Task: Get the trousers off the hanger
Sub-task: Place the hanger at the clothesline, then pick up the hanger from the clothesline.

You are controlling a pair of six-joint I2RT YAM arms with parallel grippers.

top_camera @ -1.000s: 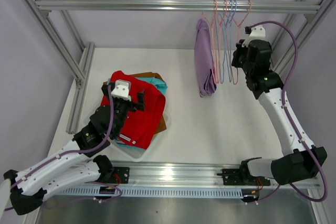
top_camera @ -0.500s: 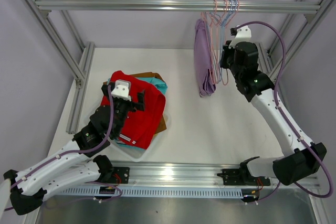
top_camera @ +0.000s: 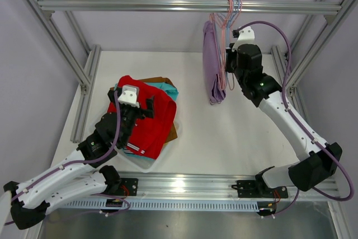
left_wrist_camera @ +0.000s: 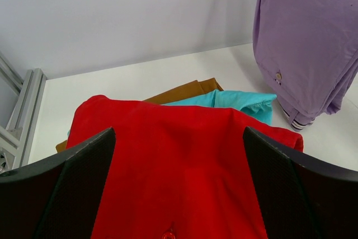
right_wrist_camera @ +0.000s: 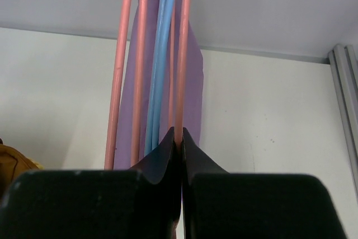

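Hanging lilac trousers (top_camera: 211,71) flank the closed right gripper (right_wrist_camera: 179,138).

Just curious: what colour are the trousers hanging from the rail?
Lilac trousers, with a striped waistband at the bottom; clearest in the left wrist view.

No readable txt, labels, brands or nos. anywhere in view.

The hanging plain lilac cloth trousers (left_wrist_camera: 305,43) end in a dark-and-white striped waistband (left_wrist_camera: 295,119). The folded red cloth trousers (top_camera: 146,121) lie over folded teal cloth trousers (left_wrist_camera: 240,102) and folded brown cloth trousers (left_wrist_camera: 187,90). Thin pink wire hangers (right_wrist_camera: 119,71) flank a thin light-blue wire hanger (right_wrist_camera: 161,54). The flat tabletop (top_camera: 224,132) is white.
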